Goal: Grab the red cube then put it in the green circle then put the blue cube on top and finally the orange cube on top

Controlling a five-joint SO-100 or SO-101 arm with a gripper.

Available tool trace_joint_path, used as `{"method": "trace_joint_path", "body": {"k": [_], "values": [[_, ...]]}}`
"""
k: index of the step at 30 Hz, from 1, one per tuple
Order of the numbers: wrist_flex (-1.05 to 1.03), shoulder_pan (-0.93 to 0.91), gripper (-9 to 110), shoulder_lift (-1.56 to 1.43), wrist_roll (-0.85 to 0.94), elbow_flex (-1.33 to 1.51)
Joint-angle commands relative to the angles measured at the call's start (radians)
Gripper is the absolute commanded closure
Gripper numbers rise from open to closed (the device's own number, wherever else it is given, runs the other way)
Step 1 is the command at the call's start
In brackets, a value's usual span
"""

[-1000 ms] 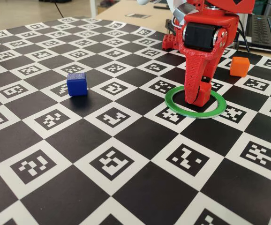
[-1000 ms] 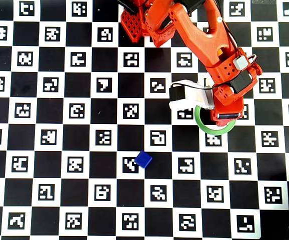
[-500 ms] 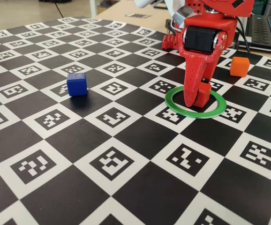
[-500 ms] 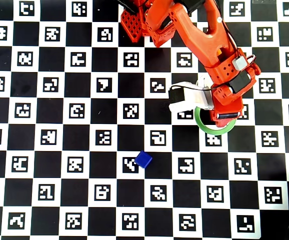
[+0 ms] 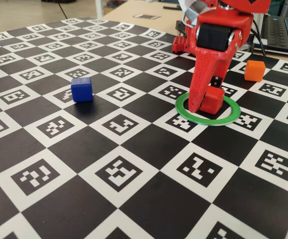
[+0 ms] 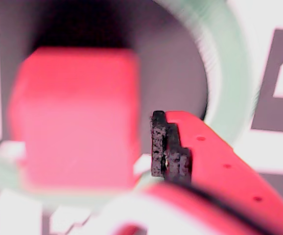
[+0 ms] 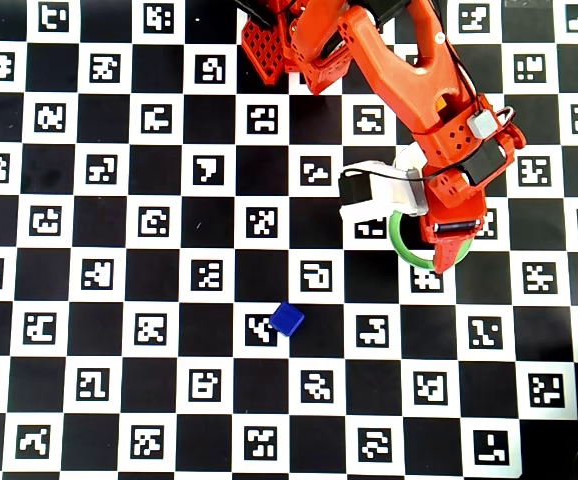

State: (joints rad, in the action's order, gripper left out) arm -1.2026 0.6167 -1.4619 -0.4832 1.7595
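**Claw lifts and parts from the red cube inside the ring**

Since the earlier frames the claw (image 5: 204, 102) has risen and tilted, and the red cube (image 5: 213, 100) now sits exposed on the surface rather than being pinched between the fingers. In the fixed view the cube rests inside the green circle (image 5: 185, 112), toward its back half, with the long red finger slanting down on its left side, tip close to the ring's inner edge. The wrist view shows a clear gap between the cube (image 6: 75, 117) and the black-padded finger (image 6: 168, 149) (the picture is blurred, but the gap reads plainly), so the claw is released, holding nothing.

The arm (image 7: 409, 80) reaches from its base at the top of the overhead view diagonally down to the right, with the wrist bent so the claw points steeply downward over the ring (image 7: 399, 245); the cube itself is hidden under the arm there.

The blue cube (image 5: 81, 89) stands well apart on the chequered surface (image 5: 134, 149), to the left in the fixed view. The orange cube (image 5: 254, 70) sits behind the ring, near the right edge.
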Motion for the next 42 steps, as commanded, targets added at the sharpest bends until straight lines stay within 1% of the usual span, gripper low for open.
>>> {"method": "trace_joint_path", "body": {"k": [1,5,10,12,18,22,28,36,42], "values": [[-0.123,-0.037,55,-0.104,0.025,-0.166],[-0.236,-0.106,55,-0.132,0.089,-0.268],[-0.367,-0.227,55,-0.132,0.218,-0.394],[-0.396,-0.285,56,-0.12,0.29,-0.437],[-0.456,-0.465,56,-0.032,0.433,-0.575],[-0.431,-0.568,56,0.051,0.508,-0.635],[-0.347,-0.646,56,0.186,0.54,-0.653],[-0.176,-0.678,56,0.287,0.555,-0.552],[-0.094,-0.686,56,0.308,0.554,-0.465]]}}
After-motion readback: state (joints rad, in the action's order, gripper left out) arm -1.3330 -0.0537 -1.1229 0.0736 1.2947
